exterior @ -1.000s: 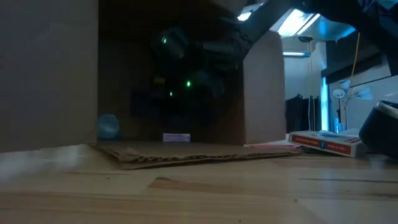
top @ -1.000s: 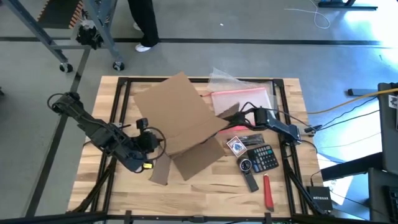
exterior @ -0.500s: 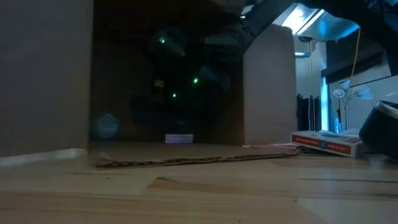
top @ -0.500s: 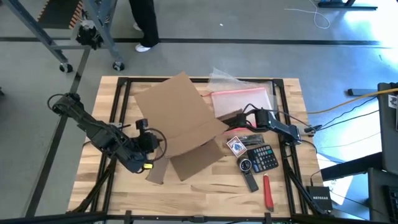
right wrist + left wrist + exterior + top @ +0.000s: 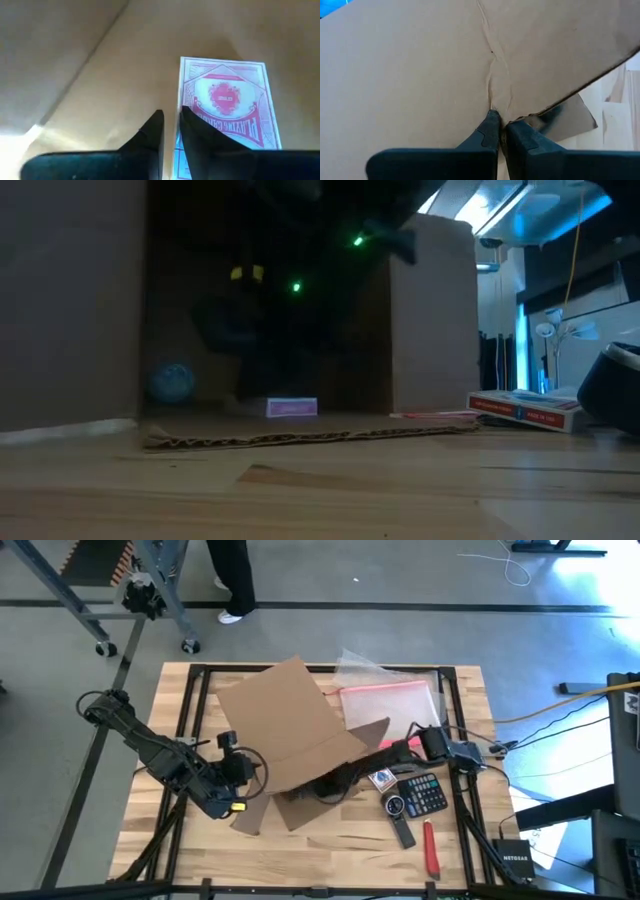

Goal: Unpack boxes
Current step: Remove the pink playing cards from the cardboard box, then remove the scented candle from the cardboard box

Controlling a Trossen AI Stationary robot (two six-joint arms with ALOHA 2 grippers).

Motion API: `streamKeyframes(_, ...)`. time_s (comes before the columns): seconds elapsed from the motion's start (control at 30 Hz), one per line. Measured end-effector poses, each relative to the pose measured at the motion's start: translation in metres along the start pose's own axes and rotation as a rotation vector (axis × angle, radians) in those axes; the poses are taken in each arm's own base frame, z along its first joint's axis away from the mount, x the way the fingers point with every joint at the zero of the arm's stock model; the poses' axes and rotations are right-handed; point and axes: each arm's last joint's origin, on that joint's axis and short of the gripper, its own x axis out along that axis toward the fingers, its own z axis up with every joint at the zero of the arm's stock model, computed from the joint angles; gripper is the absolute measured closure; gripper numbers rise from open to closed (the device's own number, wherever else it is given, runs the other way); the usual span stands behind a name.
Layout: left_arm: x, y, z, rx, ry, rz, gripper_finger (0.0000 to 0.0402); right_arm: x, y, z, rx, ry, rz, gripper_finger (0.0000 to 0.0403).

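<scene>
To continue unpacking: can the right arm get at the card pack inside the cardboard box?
Probably yes: the right pincer is inside the cardboard box, with the card pack just ahead and nothing between them.

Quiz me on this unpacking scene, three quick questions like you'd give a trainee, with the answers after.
1. True or false: the left gripper is shut on an edge of the cardboard box.
2. Where is the right gripper? A: inside the box. B: on the calculator. C: over the clear pouch.
3. Fill in: the right wrist view shows a red ______ just ahead of that gripper.

Key: 1 true. 2 A. 3 playing-card deck.
</scene>
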Motion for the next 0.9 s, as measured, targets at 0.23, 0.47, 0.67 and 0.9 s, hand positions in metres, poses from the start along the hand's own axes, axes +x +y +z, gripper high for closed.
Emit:
streamKeyframes(0.23, 0.000, 0.000, 0.000, 0.005, 0.000, 0.001, 0.0398, -0.038, 0.017, -0.035, -0.019, 0.098, -0.050, 0.0348)
streamKeyframes(0.47, 0.000, 0.000, 0.000, 0.007, 0.001, 0.004, 0.0398, -0.089, 0.010, -0.062, -0.078, 0.251, -0.195, 0.0348)
streamKeyframes(0.67, 0.001, 0.000, 0.000, 0.008, 0.001, 0.006, 0.0398, -0.124, -0.003, -0.082, -0.097, 0.439, -0.347, 0.0348)
streamKeyframes(0.9, 0.001, 0.000, 0.000, 0.008, 0.001, 0.005, 0.0398, -0.155, 0.017, -0.065, -0.057, 0.254, -0.215, 0.0348)
